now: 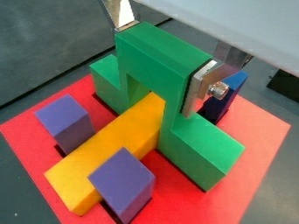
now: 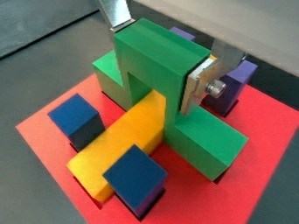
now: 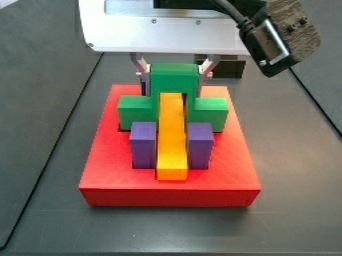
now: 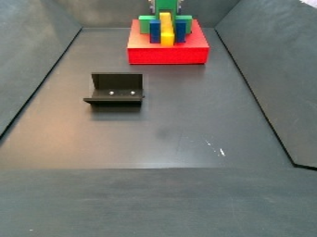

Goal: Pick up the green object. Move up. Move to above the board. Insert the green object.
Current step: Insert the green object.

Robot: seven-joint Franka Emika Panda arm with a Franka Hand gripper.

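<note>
The gripper [image 3: 173,68] was clenched on the taller centre cube of the green object [image 3: 173,98], one silver finger [image 1: 205,84] pressed flat against a side of that cube in a wrist view, the opposite finger [image 2: 114,12] against the far side. The green object straddled the long yellow bar [image 3: 171,135] like a bridge, its two lower side cubes down on the board [image 3: 170,180] at either side of the bar; whether it was fully seated could not be told. In a side view two purple blocks [image 3: 142,143] stood close against the bar just in front of the green piece, and blue blocks [image 2: 139,178] flanked the bar in a wrist view. The board was a thick, matte red square slab with sharp edges, lying at the far end of a dark grey floor [image 4: 173,130] walled by sloping dark panels. Well apart, nearer and to the left, stood the fixture [image 4: 115,90], alone on the floor.
</note>
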